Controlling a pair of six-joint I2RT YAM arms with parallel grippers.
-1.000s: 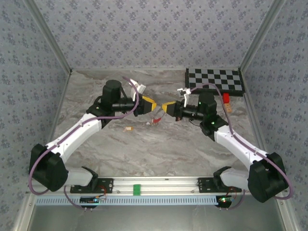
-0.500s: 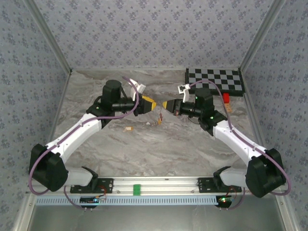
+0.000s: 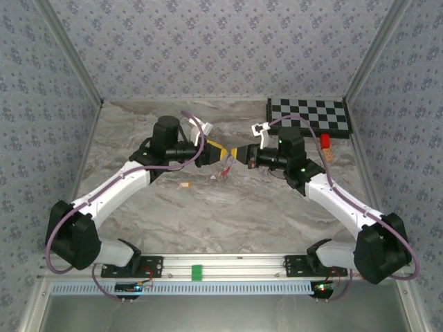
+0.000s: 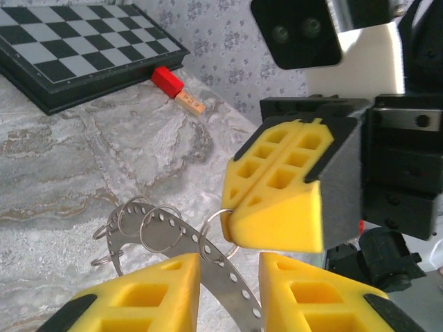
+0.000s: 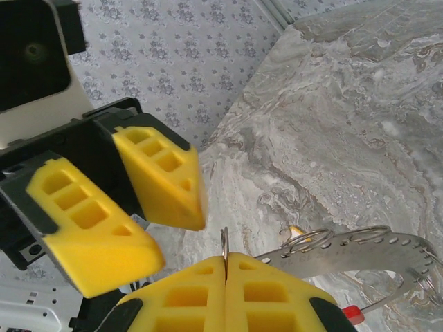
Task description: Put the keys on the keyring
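right gripper (image 5: 225, 277) pinched tight on a thin wire ring (image 5: 224, 243) mid-table, left gripper (image 4: 228, 290) jaws a bit apart and empty near the perforated metal strip (image 4: 232, 285) carrying more rings, tan key (image 3: 185, 185) lying nearer, left

— What do you look like from above?

— My two arms have white shells over black joints, each trailed by a purple cable. Both bases are bolted to a silver rail (image 3: 221, 266), with a green block at the middle of that rail.

— And your fingers?

— Yellow wedges with rectangular honeycomb pockets on dark grey backs, on my left gripper (image 4: 228, 294) and my right gripper (image 5: 225, 290) alike. A white camera bracket sits behind each, I think.
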